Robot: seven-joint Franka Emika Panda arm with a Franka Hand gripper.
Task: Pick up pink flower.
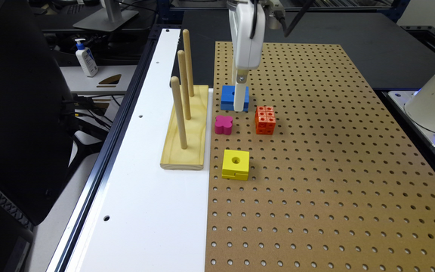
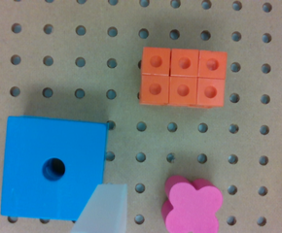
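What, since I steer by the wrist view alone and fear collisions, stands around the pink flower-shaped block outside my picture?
Observer: A yellow cube with a hole in its top stands on the brown pegboard, nearer the exterior camera than the pink flower-shaped block and apart from it.
Operator: Anything on the side away from the orange cube?
Observer: Yes. A pale wooden base carrying three upright dowels lies on the exterior view's left of the block, close by but not touching.
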